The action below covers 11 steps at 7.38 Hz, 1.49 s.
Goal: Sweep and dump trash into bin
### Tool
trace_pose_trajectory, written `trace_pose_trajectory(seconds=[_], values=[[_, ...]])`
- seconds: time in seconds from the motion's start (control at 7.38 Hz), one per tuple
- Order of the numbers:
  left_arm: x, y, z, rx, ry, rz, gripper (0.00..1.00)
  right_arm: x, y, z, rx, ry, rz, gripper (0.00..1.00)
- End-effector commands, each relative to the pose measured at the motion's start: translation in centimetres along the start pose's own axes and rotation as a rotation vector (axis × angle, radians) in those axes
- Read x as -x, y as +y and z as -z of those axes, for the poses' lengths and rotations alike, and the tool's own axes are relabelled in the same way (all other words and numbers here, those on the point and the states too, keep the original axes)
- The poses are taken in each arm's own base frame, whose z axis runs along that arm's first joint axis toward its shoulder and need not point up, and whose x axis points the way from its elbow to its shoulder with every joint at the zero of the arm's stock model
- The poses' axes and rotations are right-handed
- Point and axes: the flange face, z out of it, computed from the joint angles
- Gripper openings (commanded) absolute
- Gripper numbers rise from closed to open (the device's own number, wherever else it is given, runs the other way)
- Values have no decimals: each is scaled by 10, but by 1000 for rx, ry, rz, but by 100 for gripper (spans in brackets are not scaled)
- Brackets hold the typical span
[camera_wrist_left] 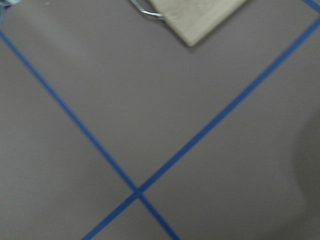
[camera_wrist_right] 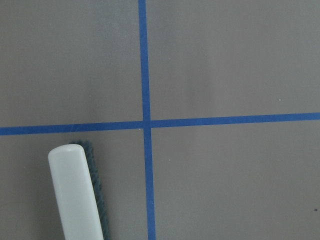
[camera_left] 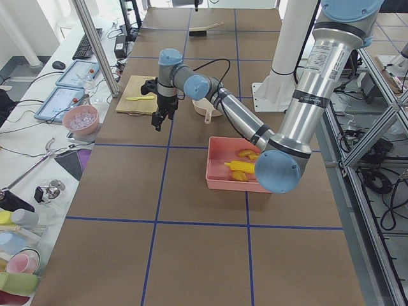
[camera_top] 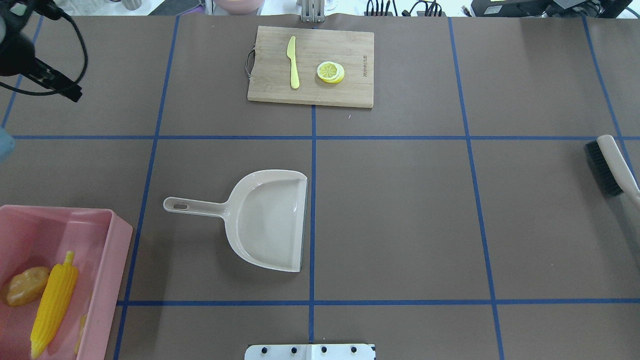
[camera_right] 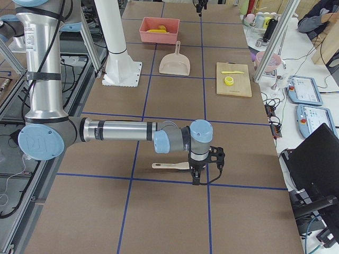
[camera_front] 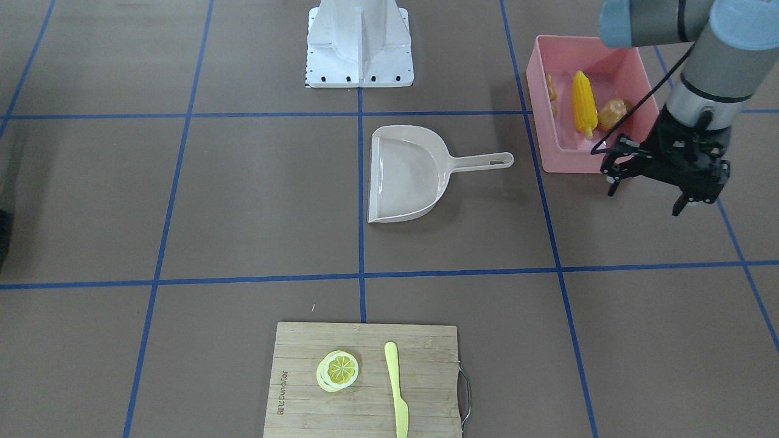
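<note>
The pink bin (camera_front: 566, 159) stands at the robot's left and shows in the overhead view (camera_top: 107, 280) too. In it lie the yellow corn cob (camera_front: 584, 103), the brown potato (camera_front: 611, 112) and the tan ginger root (camera_front: 552, 88). My left gripper (camera_front: 645, 198) hangs open and empty above the table, just past the bin's far side. My right gripper (camera_right: 196, 177) shows only in the exterior right view, over the brush (camera_right: 169, 165); it is open. The beige dustpan (camera_front: 405, 173) lies empty mid-table.
The brush (camera_top: 607, 167) lies at the table's right edge; its handle shows in the right wrist view (camera_wrist_right: 75, 195). A wooden cutting board (camera_top: 350, 95) with a lemon slice (camera_top: 330, 71) and a yellow knife (camera_top: 293, 62) sits at the far side. The robot's base (camera_front: 359, 42) stands at the near edge.
</note>
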Motion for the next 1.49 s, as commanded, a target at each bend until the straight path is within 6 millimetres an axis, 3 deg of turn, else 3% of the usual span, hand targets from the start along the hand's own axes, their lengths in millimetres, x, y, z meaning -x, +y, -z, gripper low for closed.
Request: trace_pose_trajectory(seconds=[0.0, 0.14, 0.27, 0.54, 0.68, 0.95, 1.08, 1.36], values=[[77, 63, -15, 82, 35, 152, 99, 0, 0, 0, 0, 0, 0, 100], [109, 87, -13, 104, 54, 230, 99, 0, 0, 0, 0, 0, 0, 100], [149, 137, -22, 143, 97, 332, 99, 0, 0, 0, 0, 0, 0, 100], [214, 185, -17, 145, 163, 468, 99, 0, 0, 0, 0, 0, 0, 100], [225, 207, -32, 173, 183, 509, 99, 0, 0, 0, 0, 0, 0, 100], [239, 217, -50, 210, 176, 542, 99, 0, 0, 0, 0, 1, 0, 100], [252, 226, -70, 226, 176, 555, 99, 0, 0, 0, 0, 0, 0, 100], [262, 230, -82, 148, 170, 489, 99, 0, 0, 0, 1, 2, -1, 100]])
